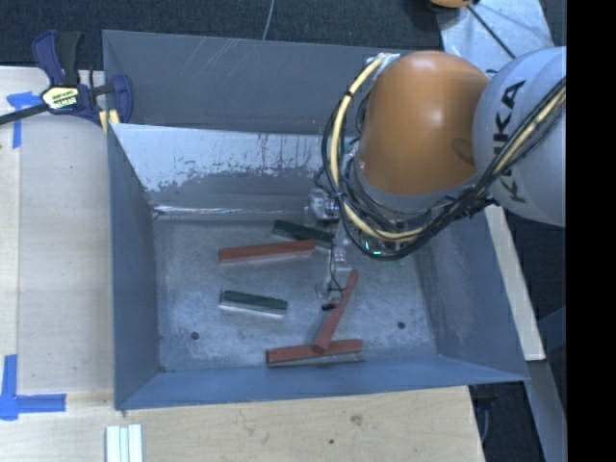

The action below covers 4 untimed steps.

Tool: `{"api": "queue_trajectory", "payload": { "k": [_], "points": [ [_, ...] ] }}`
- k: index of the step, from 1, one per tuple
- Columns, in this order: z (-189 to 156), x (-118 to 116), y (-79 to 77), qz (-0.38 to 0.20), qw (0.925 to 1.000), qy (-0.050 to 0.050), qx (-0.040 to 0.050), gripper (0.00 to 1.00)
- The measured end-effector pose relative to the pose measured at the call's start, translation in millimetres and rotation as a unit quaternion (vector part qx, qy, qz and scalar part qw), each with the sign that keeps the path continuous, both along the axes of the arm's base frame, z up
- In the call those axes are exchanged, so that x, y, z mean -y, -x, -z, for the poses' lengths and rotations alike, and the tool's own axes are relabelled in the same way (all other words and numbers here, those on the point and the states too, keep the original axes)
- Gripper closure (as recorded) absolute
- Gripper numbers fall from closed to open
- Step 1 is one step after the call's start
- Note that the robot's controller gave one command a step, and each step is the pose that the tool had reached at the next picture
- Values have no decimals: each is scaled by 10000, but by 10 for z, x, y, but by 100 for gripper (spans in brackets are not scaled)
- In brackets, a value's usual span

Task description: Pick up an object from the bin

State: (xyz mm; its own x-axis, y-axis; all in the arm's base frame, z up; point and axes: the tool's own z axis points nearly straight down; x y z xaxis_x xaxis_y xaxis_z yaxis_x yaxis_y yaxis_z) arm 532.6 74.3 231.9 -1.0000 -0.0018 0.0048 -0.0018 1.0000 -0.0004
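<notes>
Gripper (336, 285) is low in the grey bin (130, 287), right of centre, its tip at the far end of a slanted red-brown stick (333, 323). Can't tell if it is spread or closed, or if it grips that stick. The stick's near end touches a second red-brown stick (315, 353) lying along the near wall. Left of the gripper is a third red-brown stick (265, 252), with a dark green bar (298, 230) just beyond its right end. A lighter green bar (252, 303) lies apart, further left and nearer. The orange wrist cover (423, 123) sits above the far right part of the bin.
</notes>
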Motion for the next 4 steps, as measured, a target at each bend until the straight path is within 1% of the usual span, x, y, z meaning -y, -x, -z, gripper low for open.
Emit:
{"api": "queue_trajectory", "payload": {
  "k": [2, 3, 4],
  "points": [
    [-35, -1, -11, 3, 10000, -5, 32, 0],
    [-223, -211, -303, 123, 9999, -5, 41, 0],
    [163, -198, -574, -47, 9999, -13, 98, 0]
  ]
}}
